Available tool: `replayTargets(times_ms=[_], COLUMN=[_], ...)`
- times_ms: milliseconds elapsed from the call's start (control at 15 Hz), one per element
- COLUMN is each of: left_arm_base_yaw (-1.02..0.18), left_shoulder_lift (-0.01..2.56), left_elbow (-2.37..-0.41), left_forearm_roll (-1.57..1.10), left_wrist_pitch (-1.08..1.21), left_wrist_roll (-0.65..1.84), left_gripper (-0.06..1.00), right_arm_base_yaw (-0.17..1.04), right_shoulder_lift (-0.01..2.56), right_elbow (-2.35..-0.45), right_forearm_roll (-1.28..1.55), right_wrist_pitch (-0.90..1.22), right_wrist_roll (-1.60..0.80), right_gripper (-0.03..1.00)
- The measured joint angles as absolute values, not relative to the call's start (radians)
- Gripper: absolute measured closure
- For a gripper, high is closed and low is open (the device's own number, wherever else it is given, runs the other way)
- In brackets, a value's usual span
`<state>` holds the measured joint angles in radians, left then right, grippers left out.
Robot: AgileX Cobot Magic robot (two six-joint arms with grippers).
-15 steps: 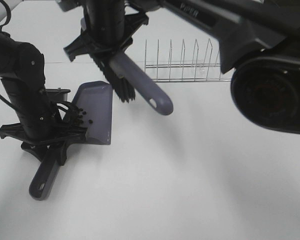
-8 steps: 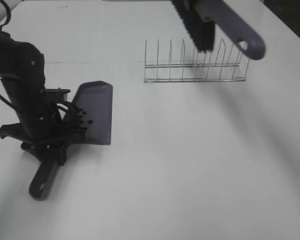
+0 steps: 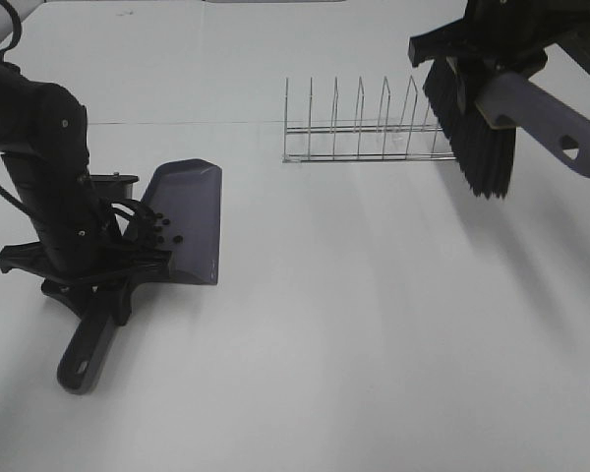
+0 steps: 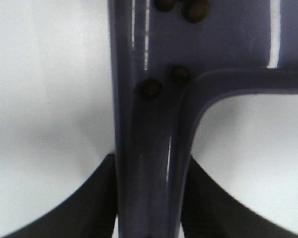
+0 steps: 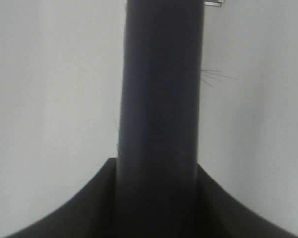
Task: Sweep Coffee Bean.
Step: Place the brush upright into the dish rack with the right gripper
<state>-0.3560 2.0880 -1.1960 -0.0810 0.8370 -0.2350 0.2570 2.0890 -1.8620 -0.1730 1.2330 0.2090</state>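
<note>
several coffee beans (image 3: pixel 163 229) lie in the dustpan (image 3: pixel 195 202), its handle clamped by the left gripper (image 3: pixel 98 285); well right of it, the right gripper (image 3: pixel 487 54) clasps the brush (image 3: pixel 477 138).

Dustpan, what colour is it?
The dustpan is grey-purple, seen best in the exterior high view.

The left arm (image 3: pixel 41 167) is covering the neck of the dustpan (image 3: pixel 192 216), hiding where the left end effector (image 3: pixel 94 283) is gripping it. The coffee bean (image 3: pixel 163 228) cluster is showing only as specks too small to count, and blurring close up. The right end effector (image 3: pixel 487 57) and the brush (image 3: pixel 482 143) handle tip are running out of view.
</note>
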Motion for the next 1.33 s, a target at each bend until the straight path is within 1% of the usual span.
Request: replayTargets(times_ms=[133, 267, 667, 1333], left_arm_base_yaw=[-0.356, -0.356, -0.356, -0.356], left_shoulder_lift=[2.088, 2.088, 2.088, 2.088], left_elbow=[-1.196, -1.196, -1.196, -1.196], left_forearm_roll=[-0.082, -0.083, -0.084, -0.085], left_wrist_pitch=[0.837, 0.837, 0.835, 0.836], left_wrist_roll=[-0.235, -0.235, -0.235, -0.235], left_gripper=[0.60, 0.60, 0.60, 0.60], right_arm_base_yaw=[0.257, 0.257, 0.257, 0.256], right_shoulder_lift=[2.123, 2.203, 2.308, 2.470], right_elbow=[-1.831, -1.847, -1.988, -2.223], right_forearm_roll=[-0.175, -0.179, -0.186, -0.290], right_wrist_pitch=[1.233, 1.233, 1.228, 1.227], right_wrist_roll=[0.222, 0.227, 0.227, 0.227], right_gripper=[0.67, 0.67, 0.67, 0.67])
